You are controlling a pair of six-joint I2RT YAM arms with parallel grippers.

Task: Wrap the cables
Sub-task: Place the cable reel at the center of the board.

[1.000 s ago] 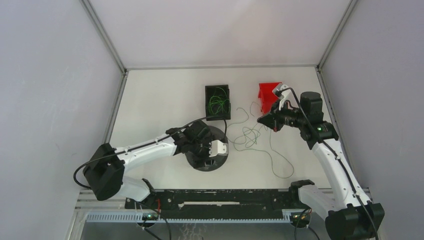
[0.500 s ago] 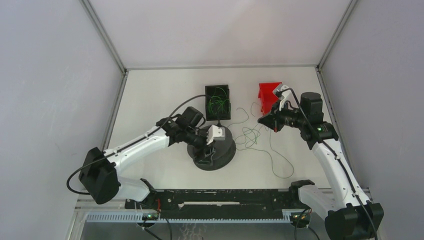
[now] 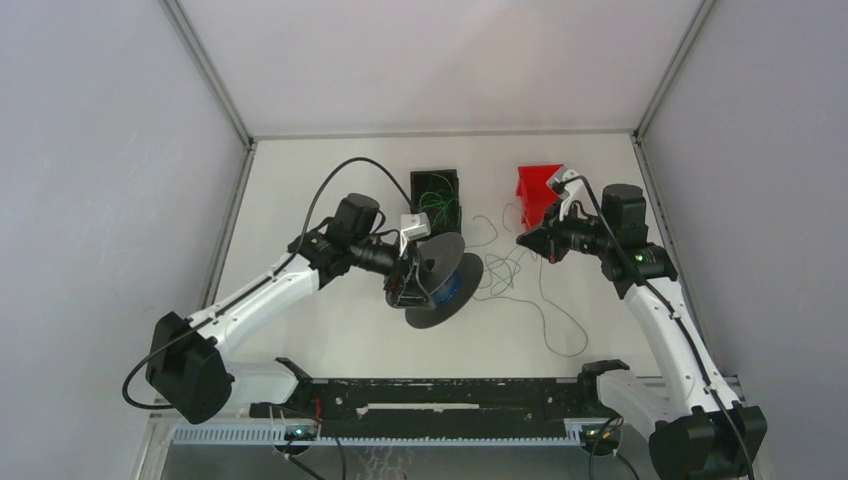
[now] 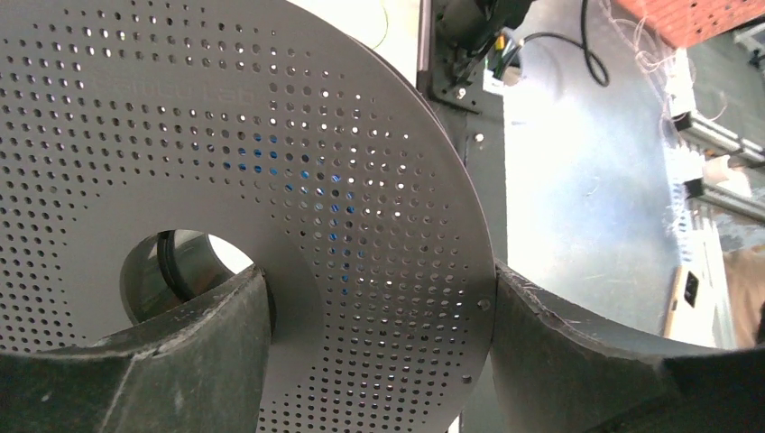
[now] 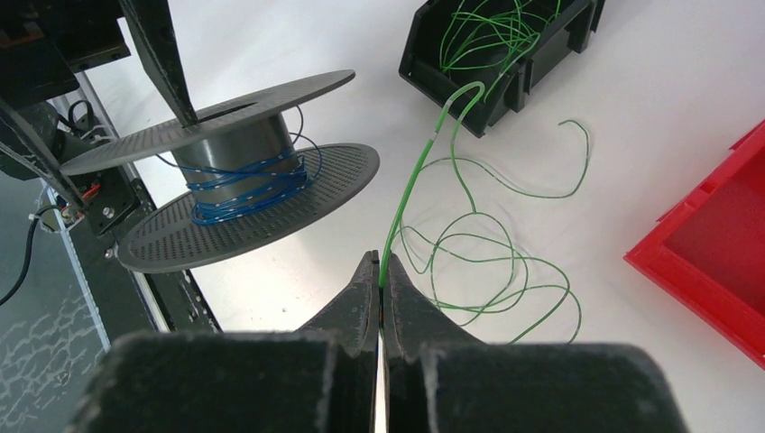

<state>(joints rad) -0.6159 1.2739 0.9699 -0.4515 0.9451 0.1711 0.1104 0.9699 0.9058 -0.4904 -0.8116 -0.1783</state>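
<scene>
Two arms, one spool (image 5: 244,153), two bins, and one loose tangle of green cables (image 5: 415,171) on the table (image 3: 300,200) between spool and red bin (image 3: 530,195), with further green strands in the black bin (image 5: 419,54). Top view: spool tilted at the left gripper (image 4: 374,361). Left wrist view alone: fingers (image 4: 180,352) spread wide across one perforated flange, one at the hub hole, the other at the rim. Right wrist view alone: right gripper (image 5: 378,280) pressed together on a single green strand; blue wire around the hub.

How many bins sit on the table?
2. The black bin at centre rear holds green cables; the red bin stands to its right, partly hidden by the right arm.
</scene>
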